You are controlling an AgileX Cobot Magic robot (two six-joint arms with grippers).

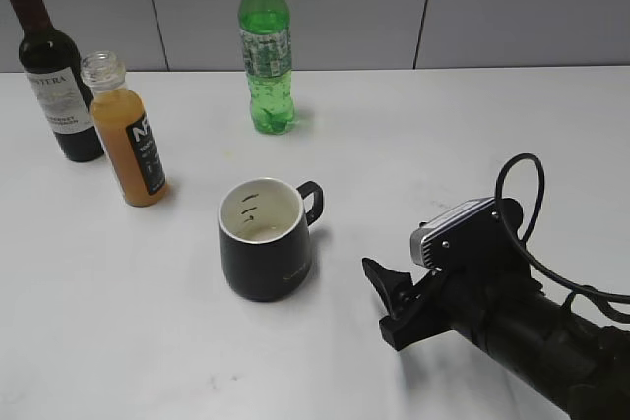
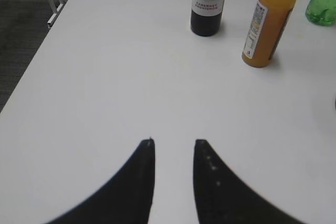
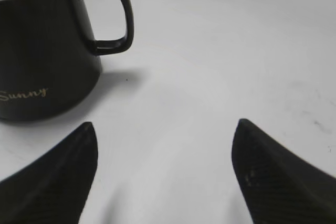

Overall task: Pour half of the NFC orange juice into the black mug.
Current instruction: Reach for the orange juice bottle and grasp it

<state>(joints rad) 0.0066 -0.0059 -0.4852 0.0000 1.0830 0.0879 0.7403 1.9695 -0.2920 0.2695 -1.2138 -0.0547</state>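
The NFC orange juice bottle point(image 1: 131, 140) stands upright and uncapped at the left, nearly full of orange liquid. It also shows in the left wrist view point(image 2: 266, 24), far ahead and to the right of my left gripper point(image 2: 174, 142), which is slightly open, empty and well above the bare table. The black mug point(image 1: 266, 243) stands upright at the centre, its white inside looking empty and its handle to the right. My right gripper point(image 1: 387, 299) is wide open and empty, just right of the mug. In the right wrist view the mug point(image 3: 42, 61) is ahead-left of the jaws point(image 3: 165, 127).
A dark wine bottle point(image 1: 51, 71) stands just behind-left of the juice bottle. A green soda bottle point(image 1: 266, 51) stands at the back centre. The white table point(image 1: 443, 145) ends at a grey wall behind; its left edge shows in the left wrist view point(image 2: 42, 40).
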